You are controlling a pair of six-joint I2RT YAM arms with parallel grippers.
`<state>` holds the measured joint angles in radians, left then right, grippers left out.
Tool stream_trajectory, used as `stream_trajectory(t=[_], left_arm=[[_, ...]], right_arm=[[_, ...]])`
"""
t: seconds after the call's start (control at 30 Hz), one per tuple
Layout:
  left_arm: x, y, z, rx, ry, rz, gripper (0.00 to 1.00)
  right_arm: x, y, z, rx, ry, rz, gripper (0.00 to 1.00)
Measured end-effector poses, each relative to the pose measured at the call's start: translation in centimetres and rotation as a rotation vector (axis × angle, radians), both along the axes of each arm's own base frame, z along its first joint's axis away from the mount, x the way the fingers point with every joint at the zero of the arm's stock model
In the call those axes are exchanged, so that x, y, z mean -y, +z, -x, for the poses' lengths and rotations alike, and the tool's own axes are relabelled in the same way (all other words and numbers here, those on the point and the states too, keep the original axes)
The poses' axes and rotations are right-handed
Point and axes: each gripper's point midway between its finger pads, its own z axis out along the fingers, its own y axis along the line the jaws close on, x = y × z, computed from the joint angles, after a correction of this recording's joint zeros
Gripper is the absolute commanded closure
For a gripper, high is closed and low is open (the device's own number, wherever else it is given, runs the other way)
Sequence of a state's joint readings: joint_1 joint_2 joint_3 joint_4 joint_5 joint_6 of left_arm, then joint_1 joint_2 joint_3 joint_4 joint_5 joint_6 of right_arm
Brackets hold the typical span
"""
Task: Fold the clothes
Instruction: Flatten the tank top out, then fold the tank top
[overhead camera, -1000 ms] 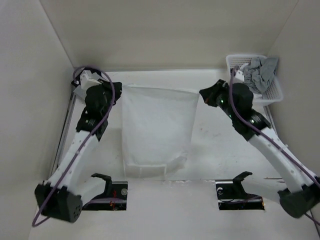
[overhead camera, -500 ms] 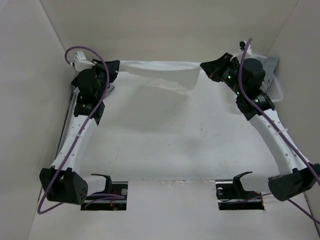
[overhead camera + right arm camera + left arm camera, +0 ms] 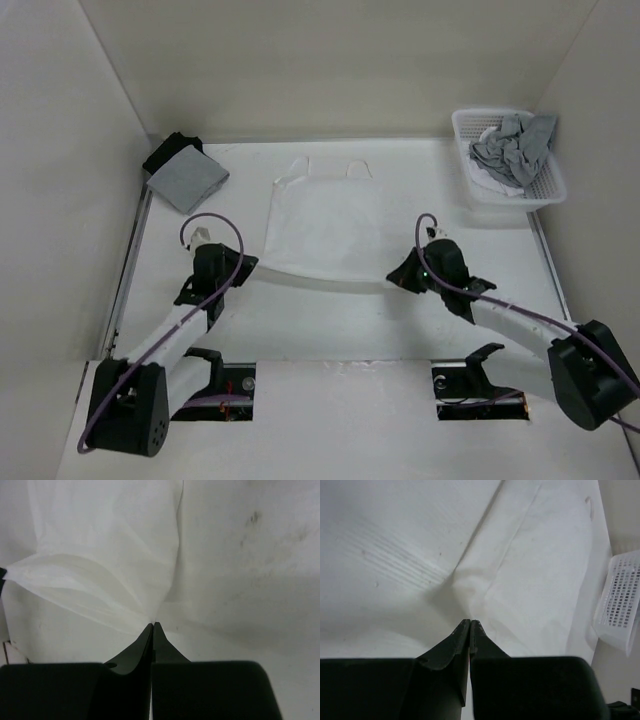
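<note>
The clothes, a thin white shirt [image 3: 325, 222], lie spread on the table with the narrow straps [image 3: 356, 166] at the far side. Its near edge is stretched taut between the two grippers and raised a little off the table. My left gripper [image 3: 245, 266] is shut on the near left corner. In the left wrist view the shirt [image 3: 530, 575] puckers into the closed tips of the left gripper [image 3: 470, 622]. My right gripper [image 3: 394, 279] is shut on the near right corner. The right wrist view has the shirt [image 3: 100, 560] drawn in folds to the closed tips of the right gripper [image 3: 153, 624].
A white plastic basket [image 3: 549, 185] with crumpled grey garments [image 3: 512, 144] stands at the far right; its wall [image 3: 620, 600] shows in the left wrist view. A folded grey garment [image 3: 186, 182] lies on a black cloth [image 3: 168, 151] at the far left. Walls enclose three sides.
Both arms have come from the far side toward the near edge, carrying the shirt's edge with them. The shirt now lies with its straps far away. The far-left pile is uncovered.
</note>
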<state>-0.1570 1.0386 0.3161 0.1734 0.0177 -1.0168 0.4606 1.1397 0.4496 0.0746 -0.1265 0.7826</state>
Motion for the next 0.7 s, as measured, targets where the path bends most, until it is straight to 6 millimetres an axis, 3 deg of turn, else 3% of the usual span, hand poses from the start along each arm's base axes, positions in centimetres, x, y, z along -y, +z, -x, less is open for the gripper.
stream_trajectory(t=[0.1, 0.23, 0.37, 0.47, 0.57, 0.7], left_arm=[[-0.2, 0.3, 1.9, 0.029, -0.018, 0.001, 1.0], [-0.5, 1.3, 4.2, 0.076, -0.029, 0.013, 1.0], [-0.2, 3.0, 6.6, 0.129, -0.055, 0.04, 1.0], [0.0, 3.8, 7.8, 0.137, -0.063, 0.056, 1.0], [-0.2, 3.9, 7.8, 0.103, -0.046, 0.05, 1.0], [-0.5, 5.7, 5.3, 0.08, -0.007, 0.036, 0.99]], right_arm=[[-0.5, -1.3, 2.9, -0.015, 0.034, -0.01, 1.0], [-2.0, 1.3, 5.3, 0.069, 0.077, -0.091, 0.99], [-3.8, 4.0, 9.4, 0.113, 0.166, -0.197, 0.99], [-4.4, 4.7, 11.8, 0.1, 0.209, -0.229, 0.98], [-4.1, 4.2, 11.6, 0.078, 0.188, -0.19, 0.98], [-3.0, 4.6, 6.8, 0.065, 0.082, -0.096, 0.98]])
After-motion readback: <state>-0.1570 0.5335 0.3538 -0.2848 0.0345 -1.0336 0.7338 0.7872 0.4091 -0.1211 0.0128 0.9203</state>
